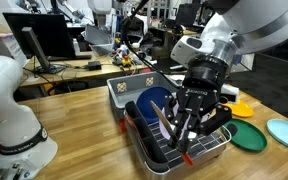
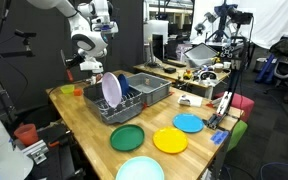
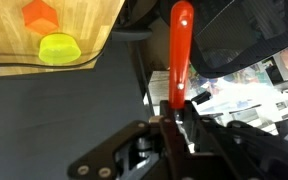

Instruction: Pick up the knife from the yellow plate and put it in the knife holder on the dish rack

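Note:
My gripper [image 3: 174, 118] is shut on the orange-red knife [image 3: 181, 50], which sticks out to the side of the fingers. The gripper [image 1: 187, 132] [image 2: 92, 72] hangs high beside the dish rack [image 1: 212, 143] [image 2: 124, 108]. A bit of orange-red [image 1: 187, 157] shows just below the fingers at the rack's edge. The black knife holder [image 2: 93, 95] sits along the rack's side; the knife is not inside it. The yellow plate [image 2: 170, 140] [image 1: 240, 108] lies bare on the table.
A pale plate [image 2: 112, 89] and a blue plate [image 1: 156, 104] stand in the rack. A grey bin [image 1: 134, 88] [image 2: 150, 88] is behind it. A green plate [image 2: 126, 137] [image 1: 249, 135] and light blue plates [image 2: 189, 123] [image 1: 286, 132] lie beside the yellow one. Small yellow [image 3: 58, 47] and orange [image 3: 39, 14] toys are on the wood.

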`<state>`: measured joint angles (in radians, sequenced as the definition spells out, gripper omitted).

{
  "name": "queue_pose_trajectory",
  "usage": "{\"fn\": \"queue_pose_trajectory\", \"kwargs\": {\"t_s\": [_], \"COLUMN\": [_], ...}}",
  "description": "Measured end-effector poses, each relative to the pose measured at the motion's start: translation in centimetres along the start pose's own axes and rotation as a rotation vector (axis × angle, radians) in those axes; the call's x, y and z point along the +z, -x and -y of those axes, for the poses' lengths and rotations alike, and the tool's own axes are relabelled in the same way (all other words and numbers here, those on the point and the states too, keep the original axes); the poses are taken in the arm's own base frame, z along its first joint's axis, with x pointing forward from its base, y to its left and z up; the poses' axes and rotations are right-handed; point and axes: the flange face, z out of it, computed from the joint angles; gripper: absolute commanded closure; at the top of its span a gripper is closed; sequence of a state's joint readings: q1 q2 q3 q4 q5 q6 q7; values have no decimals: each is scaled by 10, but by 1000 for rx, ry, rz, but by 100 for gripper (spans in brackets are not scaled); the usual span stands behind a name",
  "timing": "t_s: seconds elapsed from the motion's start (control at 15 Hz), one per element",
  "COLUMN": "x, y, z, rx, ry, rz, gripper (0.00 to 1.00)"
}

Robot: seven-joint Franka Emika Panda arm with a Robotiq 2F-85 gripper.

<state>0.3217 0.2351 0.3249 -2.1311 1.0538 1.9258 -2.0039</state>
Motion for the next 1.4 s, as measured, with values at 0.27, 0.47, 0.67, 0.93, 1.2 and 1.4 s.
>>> {"fn": "queue_pose_trajectory", "kwargs": {"t_s": [0.27,0.47,0.67,0.93,1.2,1.4], "x": [5,17,30,37,44,49], "y": [0,10,23,36,39,41], "z": [-17,-33,-52,-73,-89,-97], "rx": [-58,-98,-119,-144,-192,-210], "ry": [20,33,39,44,30,9], "rz": [4,16,43,94,160,196], "gripper": [96,96,96,96,96,96]}}
